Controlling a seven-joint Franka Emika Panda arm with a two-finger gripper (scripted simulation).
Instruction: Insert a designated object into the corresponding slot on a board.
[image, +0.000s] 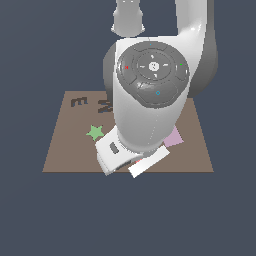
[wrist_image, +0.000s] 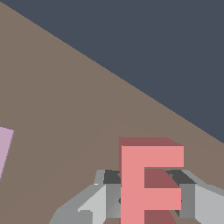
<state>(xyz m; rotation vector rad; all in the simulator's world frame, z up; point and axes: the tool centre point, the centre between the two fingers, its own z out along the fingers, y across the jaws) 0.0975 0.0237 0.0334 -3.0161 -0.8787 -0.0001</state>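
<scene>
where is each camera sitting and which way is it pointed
Exterior view: off the arm, high and angled down at the brown board, E-shaped slot and green star; the white arm's wrist and hand fill the middle.
Wrist view: on the wrist, looking along the gripper, whose grey fingers flank the salmon-red E block above the board.
Shared: the board and the pink square; the E block is mostly hidden behind the hand in the exterior view.

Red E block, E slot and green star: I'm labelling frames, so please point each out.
Red E block (wrist_image: 133, 183): wrist view, on its upright bar.
E slot (image: 78, 101): exterior view, middle of the recess.
Green star (image: 95, 132): exterior view, its centre.
</scene>
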